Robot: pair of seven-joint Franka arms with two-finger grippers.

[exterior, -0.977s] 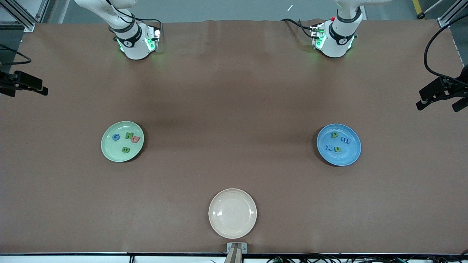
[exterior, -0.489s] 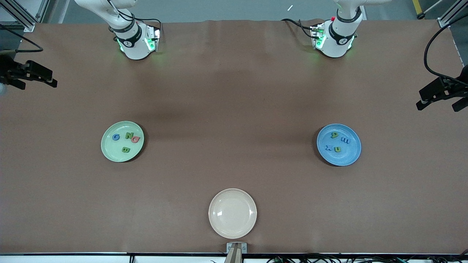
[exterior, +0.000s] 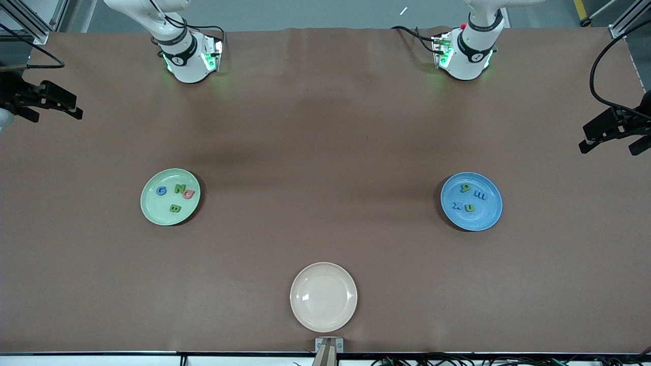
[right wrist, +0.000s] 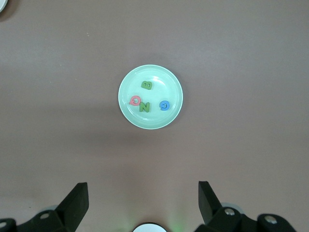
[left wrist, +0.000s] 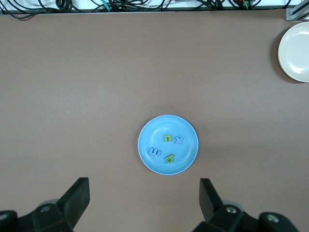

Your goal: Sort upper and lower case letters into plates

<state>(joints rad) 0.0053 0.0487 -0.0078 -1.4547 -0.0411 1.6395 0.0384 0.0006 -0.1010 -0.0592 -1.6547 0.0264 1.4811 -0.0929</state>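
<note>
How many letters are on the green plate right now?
4, all on the green plate: a blue G, a green N, a pink letter touching the N, and a green B nearer the front camera. None looks hidden.

A plain brown surface [exterior: 325,152] is spreading wide beneath me, lying matte under soft, even light. Grey floor [exterior: 315,12] is showing past its edge by my bases, aluminium frame rails [exterior: 30,20] are standing at the corners, and dark cables [exterior: 457,360] are trailing along the camera-side edge
</note>
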